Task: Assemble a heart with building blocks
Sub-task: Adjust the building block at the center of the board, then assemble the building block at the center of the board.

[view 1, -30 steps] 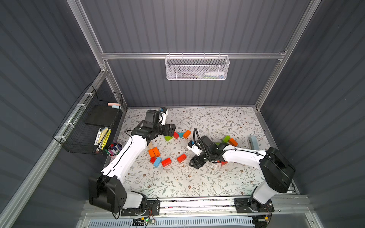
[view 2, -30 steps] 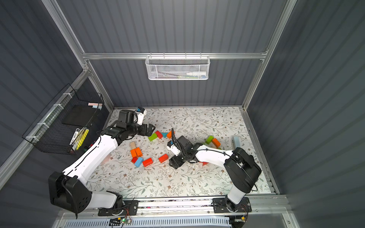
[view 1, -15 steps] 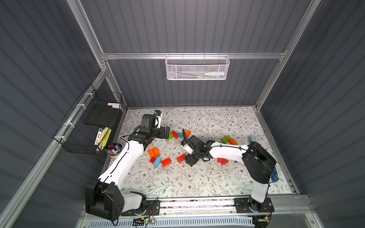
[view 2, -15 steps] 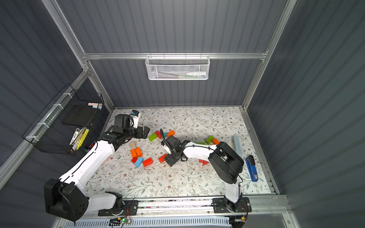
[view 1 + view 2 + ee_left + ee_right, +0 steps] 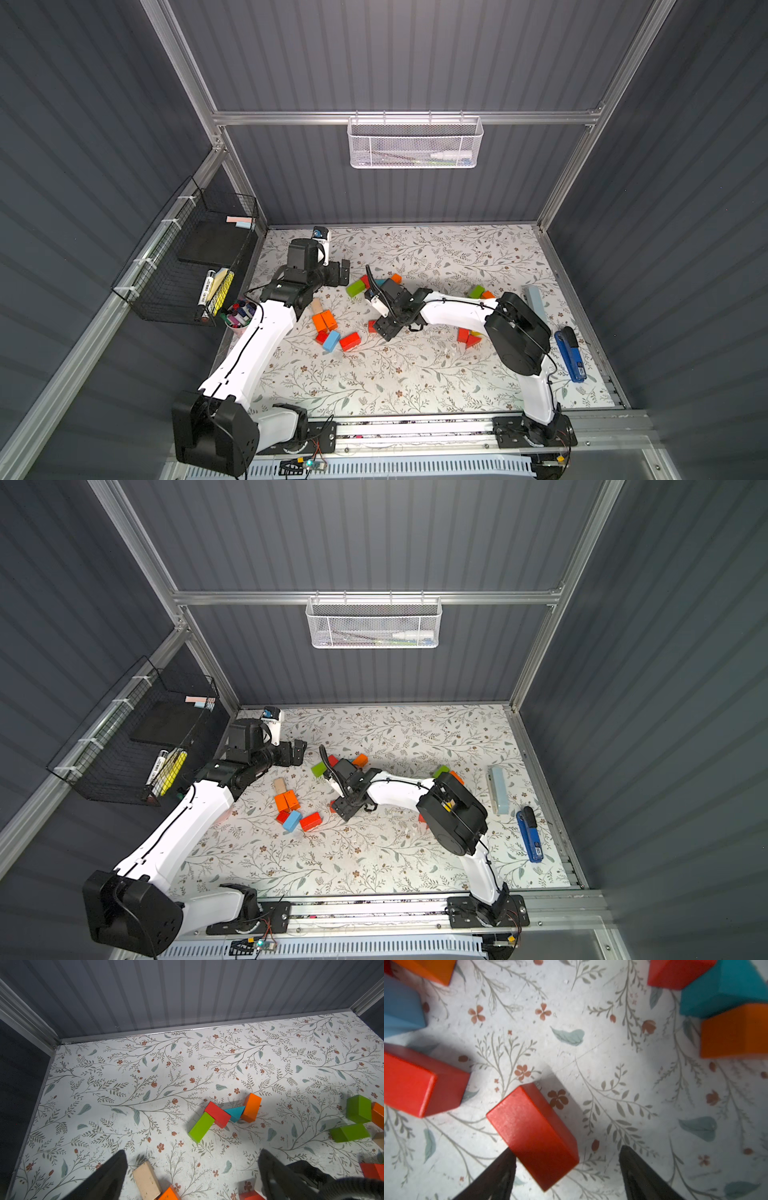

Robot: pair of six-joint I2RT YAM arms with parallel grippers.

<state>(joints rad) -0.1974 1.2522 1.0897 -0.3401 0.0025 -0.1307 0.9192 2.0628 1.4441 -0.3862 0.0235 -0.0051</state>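
Building blocks lie scattered on the floral table (image 5: 415, 374). My right gripper (image 5: 566, 1149) is open and low over a red brick (image 5: 532, 1134). That brick lies between the jaws, close to one finger and well apart from the other; in a top view the right gripper (image 5: 384, 328) hides most of it. Beside it sit another red brick (image 5: 421, 1084), a blue brick (image 5: 400, 1007) and an orange pair (image 5: 324, 321). My left gripper (image 5: 192, 1152) is open and empty near a tan brick (image 5: 146, 1180). Beyond it lie a green brick (image 5: 201, 1127), a red brick (image 5: 217, 1113), a teal wedge (image 5: 234, 1112) and an orange block (image 5: 251, 1107).
More blocks lie to the right: a green cube (image 5: 476, 291), an orange one (image 5: 488, 295) and red ones (image 5: 467, 336). A pale blue bar (image 5: 534, 301) and a blue-black tool (image 5: 569, 353) lie near the right edge. A cup of markers (image 5: 239, 313) and a black wire basket (image 5: 187, 266) are at the left.
My right gripper has moved left to stand over the red brick, and its arm has swung round. The left arm has drawn back slightly to the left, still open.
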